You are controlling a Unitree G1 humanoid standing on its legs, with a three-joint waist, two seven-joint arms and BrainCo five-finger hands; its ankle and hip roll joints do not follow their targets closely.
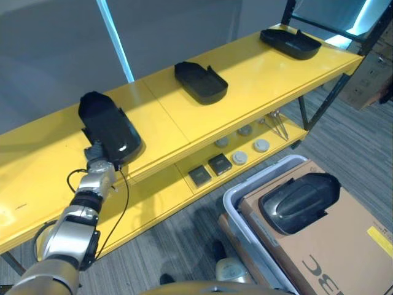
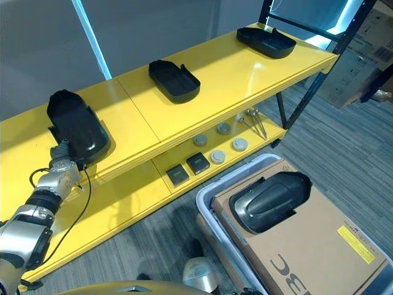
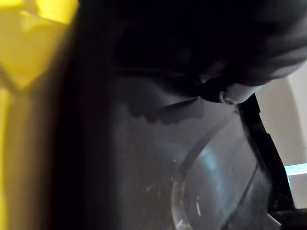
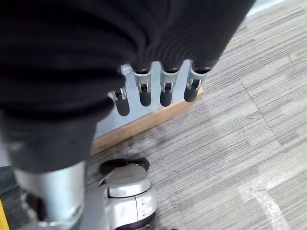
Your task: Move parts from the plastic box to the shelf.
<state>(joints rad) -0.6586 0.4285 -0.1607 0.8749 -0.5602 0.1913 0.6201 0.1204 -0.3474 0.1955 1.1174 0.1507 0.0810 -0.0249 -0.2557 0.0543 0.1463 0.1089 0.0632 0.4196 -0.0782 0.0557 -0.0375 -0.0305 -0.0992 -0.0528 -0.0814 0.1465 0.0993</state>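
Observation:
A black moulded part (image 1: 109, 128) lies at the left end of the yellow shelf's top board (image 1: 49, 153), just short of the front edge. My left hand (image 1: 98, 165) is right at its near end, reaching up from below; up close the part's dark shell (image 3: 192, 158) sits directly against the hand. Another black part (image 1: 301, 200) rests on a cardboard box (image 1: 344, 246) inside the grey plastic box (image 1: 236, 195) at the lower right. My right hand (image 4: 166, 88) hangs over the carpet with its fingers straight and nothing in it.
Two more black parts (image 1: 201, 82) (image 1: 290, 43) lie further right on the top board. The lower board (image 1: 153, 196) carries round discs (image 1: 239, 158), two small dark squares (image 1: 219, 163) and thin metal tools (image 1: 277, 125). Cardboard cartons (image 1: 368, 80) stand past the shelf's right end.

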